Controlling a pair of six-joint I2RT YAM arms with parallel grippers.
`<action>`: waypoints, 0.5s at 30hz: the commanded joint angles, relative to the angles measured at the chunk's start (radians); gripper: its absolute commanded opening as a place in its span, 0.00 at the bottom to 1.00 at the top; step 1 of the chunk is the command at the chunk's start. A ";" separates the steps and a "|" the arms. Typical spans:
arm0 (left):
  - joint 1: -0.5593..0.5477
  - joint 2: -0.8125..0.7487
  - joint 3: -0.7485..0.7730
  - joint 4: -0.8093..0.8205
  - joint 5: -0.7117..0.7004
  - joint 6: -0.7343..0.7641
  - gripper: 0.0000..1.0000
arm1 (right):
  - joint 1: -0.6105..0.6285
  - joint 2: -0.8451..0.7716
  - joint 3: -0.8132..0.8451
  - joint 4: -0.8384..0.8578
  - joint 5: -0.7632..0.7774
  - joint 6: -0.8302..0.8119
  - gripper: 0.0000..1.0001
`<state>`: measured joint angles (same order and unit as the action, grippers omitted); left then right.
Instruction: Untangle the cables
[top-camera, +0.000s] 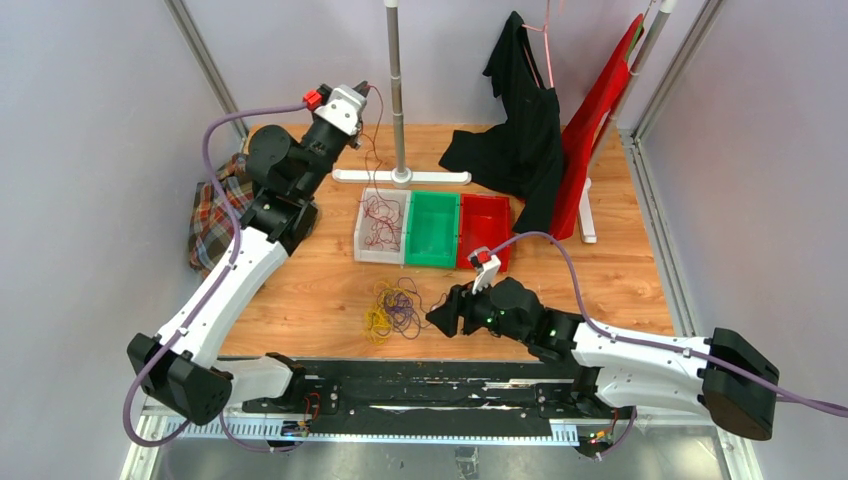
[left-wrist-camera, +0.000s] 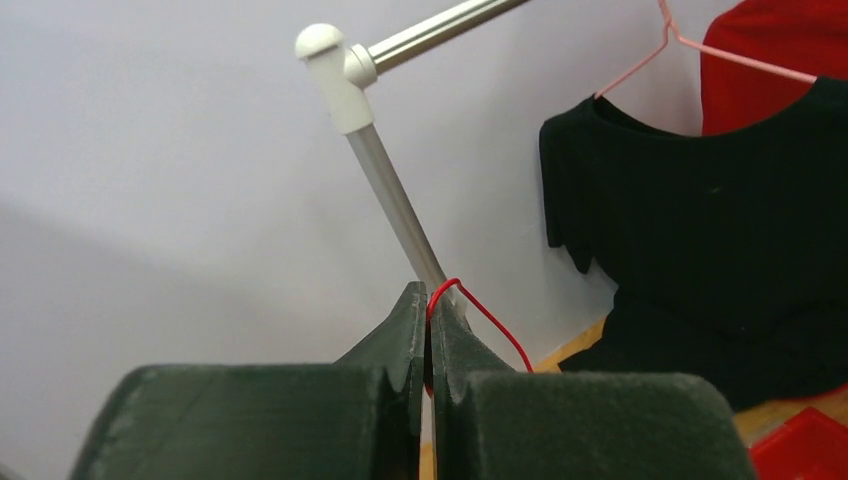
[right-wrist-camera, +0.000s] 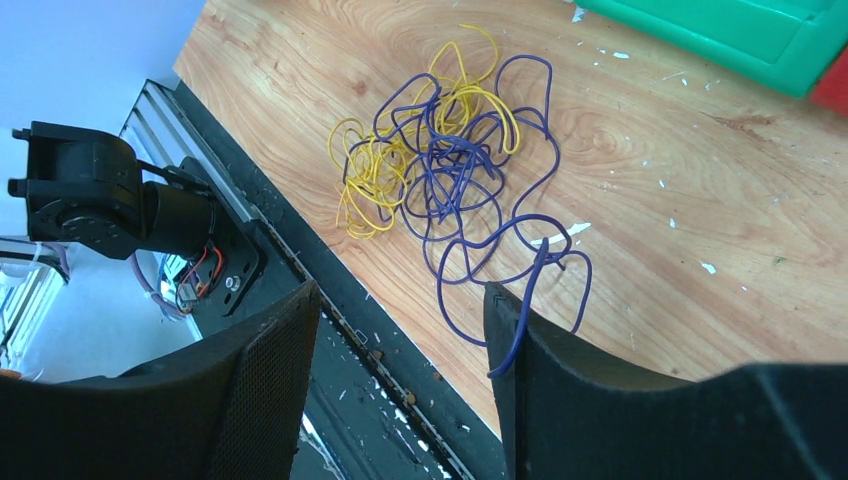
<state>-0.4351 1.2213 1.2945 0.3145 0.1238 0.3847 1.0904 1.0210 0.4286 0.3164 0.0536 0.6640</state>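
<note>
Cables (right-wrist-camera: 445, 165) heaped near green bin (right-wrist-camera: 720, 30), red strand (left-wrist-camera: 492, 318) beside rack pole (left-wrist-camera: 395, 200)

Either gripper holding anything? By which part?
Left gripper pinches a red cable strand at a bend, between its tips. Right gripper open, holding nothing.

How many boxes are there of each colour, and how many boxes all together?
Clear box: 1
Green box: 1
Red box: 1
Total: 3 boxes
</note>
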 joint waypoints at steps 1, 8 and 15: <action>0.006 0.023 -0.017 0.064 -0.002 0.022 0.00 | -0.012 -0.033 -0.027 -0.004 0.038 0.008 0.61; 0.008 0.026 -0.077 0.062 0.017 0.036 0.00 | -0.014 -0.050 -0.037 -0.022 0.048 0.008 0.61; 0.007 -0.026 -0.207 -0.039 0.039 0.090 0.00 | -0.014 -0.047 -0.037 -0.022 0.051 0.005 0.61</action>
<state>-0.4339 1.2446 1.1481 0.3069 0.1387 0.4297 1.0904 0.9844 0.4007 0.3038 0.0795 0.6640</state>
